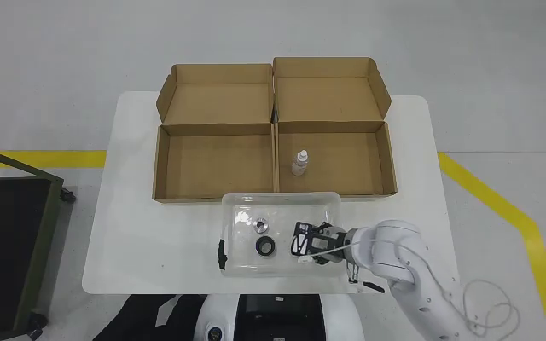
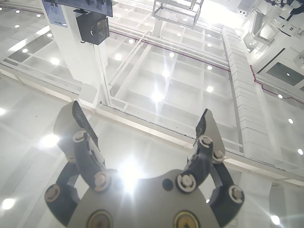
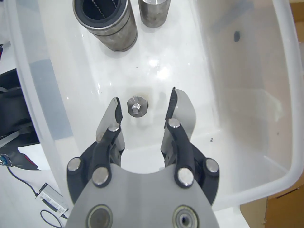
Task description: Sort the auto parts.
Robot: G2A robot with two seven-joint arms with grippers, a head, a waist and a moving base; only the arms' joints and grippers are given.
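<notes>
The white table carries two open cardboard boxes side by side on its 12 o'clock half, lids folded back. The left cardboard box and the right cardboard box touch along one wall. A small white bottle stands in the right one, toward its 9 o'clock side.

At the table's 6 o'clock edge sits a clear plastic bin, just beside the boxes' near walls. The right gripper is lowered into it, a little toward 3 o'clock from the bin's middle.

In the right wrist view the right gripper has its fingers apart, one on each side of a small hex-headed metal part that stands on the bin floor; neither pad touches it.

The linear bearing, a steel cylinder with a black bore, stands upright at about 8 o'clock in the bin. The smaller steel sleeve stands upright at about 10 o'clock, just beside it. Both also show beyond the fingertips: linear bearing, steel sleeve.

The left gripper points up at the lit ceiling, fingers wide apart and holding nothing.
</notes>
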